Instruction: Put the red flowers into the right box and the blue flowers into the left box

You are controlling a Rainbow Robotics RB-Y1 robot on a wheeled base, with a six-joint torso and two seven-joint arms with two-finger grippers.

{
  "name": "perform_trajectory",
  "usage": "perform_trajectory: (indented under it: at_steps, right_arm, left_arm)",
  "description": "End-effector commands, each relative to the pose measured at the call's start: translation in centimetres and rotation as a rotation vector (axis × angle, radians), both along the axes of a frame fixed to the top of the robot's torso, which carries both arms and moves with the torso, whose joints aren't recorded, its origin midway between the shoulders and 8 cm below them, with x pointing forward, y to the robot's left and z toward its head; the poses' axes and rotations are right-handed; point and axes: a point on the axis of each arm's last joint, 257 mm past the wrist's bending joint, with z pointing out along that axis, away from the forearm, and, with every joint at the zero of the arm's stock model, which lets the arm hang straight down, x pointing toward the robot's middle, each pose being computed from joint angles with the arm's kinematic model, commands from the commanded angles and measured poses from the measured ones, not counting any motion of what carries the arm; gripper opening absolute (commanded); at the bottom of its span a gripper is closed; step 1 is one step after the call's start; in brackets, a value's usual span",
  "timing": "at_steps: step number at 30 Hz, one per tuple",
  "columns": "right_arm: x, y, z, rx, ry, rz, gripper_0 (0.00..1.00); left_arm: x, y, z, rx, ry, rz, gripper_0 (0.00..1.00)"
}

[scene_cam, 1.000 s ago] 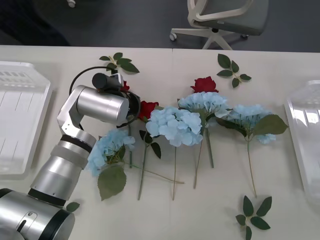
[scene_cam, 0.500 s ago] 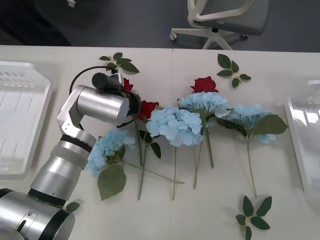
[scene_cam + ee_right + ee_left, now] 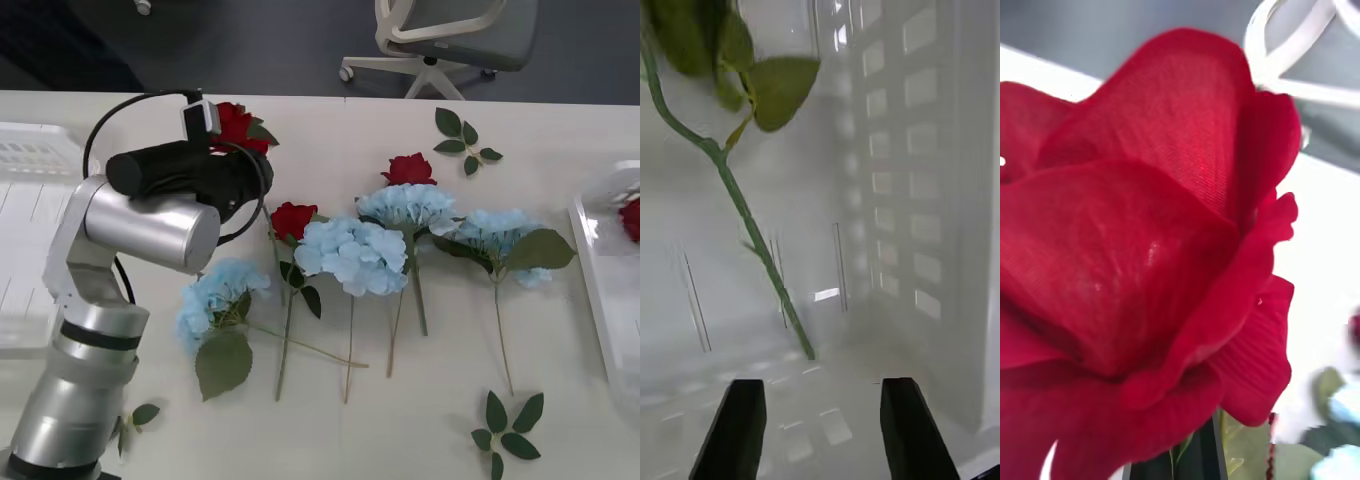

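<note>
left tool [image 3: 222,135]: lifted off bench [image 3: 400,420], pinching red rose [image 3: 232,122] (bloom now raised) | right tool [image 3: 820,420]: spread over right box [image 3: 600,260], a rose dropped inside | next: carry rightward

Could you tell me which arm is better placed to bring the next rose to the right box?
Left. The left gripper holds a rose off the table; the right gripper hangs open, empty, over the right box.

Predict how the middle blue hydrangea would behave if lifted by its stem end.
The middle blue hydrangea would probably droop head-down: large bloom, long thin stem. Likely light, being fluffy petals. Its bloom lies against the red rose beside it, so may drag it.
</note>
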Motion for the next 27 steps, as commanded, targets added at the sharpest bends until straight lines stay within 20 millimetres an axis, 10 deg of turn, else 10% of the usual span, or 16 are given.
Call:
perform_trajectory:
  at_steps: [1,10,27]
  right_arm:
    - [0.9,-0.9,1.9,-0.074,-0.004,0.047,0.66]
    - [2.8,-0.4,7.8,-0.118,-0.038,0.043,0.66]
    - [4.0,9.2,18.5,-0.2,-0.148,0.292,0.66]
  left_arm:
    - [-1.5,-0.4,5.2,-0.026,-0.114,-0.049,0.0]
    - [-6.0,-3.2,11.0,-0.064,-0.229,-0.224,0.0]
    - [-14.2,-5.9,15.5,-0.09,-0.365,-0.726,0.0]
